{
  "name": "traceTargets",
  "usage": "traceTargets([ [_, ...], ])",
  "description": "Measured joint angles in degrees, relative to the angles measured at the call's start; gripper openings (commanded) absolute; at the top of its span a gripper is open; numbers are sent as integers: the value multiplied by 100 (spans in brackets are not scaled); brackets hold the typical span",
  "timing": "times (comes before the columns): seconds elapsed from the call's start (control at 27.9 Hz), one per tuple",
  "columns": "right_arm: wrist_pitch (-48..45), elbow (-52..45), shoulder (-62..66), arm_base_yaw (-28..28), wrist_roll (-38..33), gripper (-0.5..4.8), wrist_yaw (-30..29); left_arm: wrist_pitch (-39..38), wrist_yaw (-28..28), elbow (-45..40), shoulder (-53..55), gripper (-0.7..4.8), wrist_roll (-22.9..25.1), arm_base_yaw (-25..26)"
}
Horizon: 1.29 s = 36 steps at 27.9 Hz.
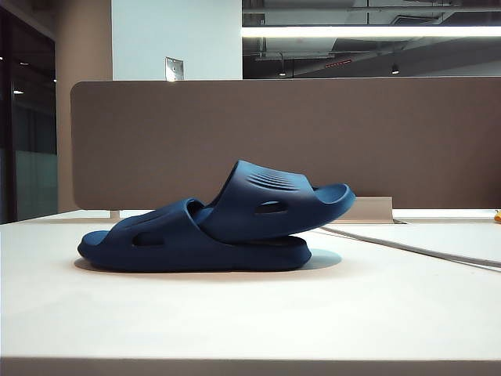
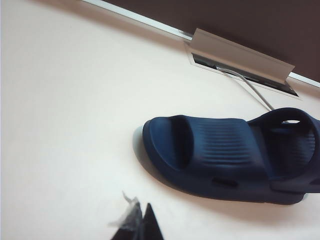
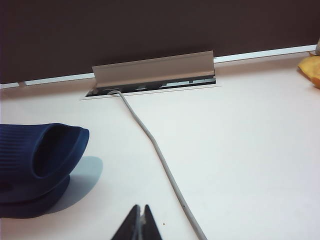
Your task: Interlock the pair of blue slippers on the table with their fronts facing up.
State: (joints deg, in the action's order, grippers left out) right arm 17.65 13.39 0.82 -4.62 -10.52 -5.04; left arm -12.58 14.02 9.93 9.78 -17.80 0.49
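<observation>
The pair of blue slippers rests on the pale table, straps up. One slipper lies flat. The other slipper is tucked under the first one's strap and tilts up to the right. Neither gripper shows in the exterior view. In the left wrist view my left gripper is shut and empty, with a scrap of clear tape on one fingertip, and hangs apart from the flat slipper. In the right wrist view my right gripper is shut and empty, a short way from the raised slipper end.
A grey cable runs across the table from an open cable hatch at the back. A brown partition stands behind the table. Something yellow lies at the far right edge.
</observation>
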Motion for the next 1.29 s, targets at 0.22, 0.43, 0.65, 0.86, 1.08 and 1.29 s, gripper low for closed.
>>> traceTargets([
  [0.22, -33, -33, -2, 0, -42, 11, -57, -4, 4, -61, -2, -5, -68, 0],
  [0.43, -66, -393, -2, 0, -42, 7, 28, -4, -319, -61, -2, -6, -481, 0],
  [0.65, -317, -732, -2, 0, -44, 7, 175, -7, -984, -61, 0, -5, -341, 0],
  [0.86, -538, -866, -4, 0, 4, -2, 188, 63, -1019, -157, -2, -6, 450, -2],
  [1.08, -667, -1016, -4, 0, 118, -2, 190, 118, -1003, -608, -4, -5, 680, -9],
  [1.29, -750, -1058, -4, 0, 254, -2, 188, 221, -1016, -708, 0, -5, 896, -192],
])
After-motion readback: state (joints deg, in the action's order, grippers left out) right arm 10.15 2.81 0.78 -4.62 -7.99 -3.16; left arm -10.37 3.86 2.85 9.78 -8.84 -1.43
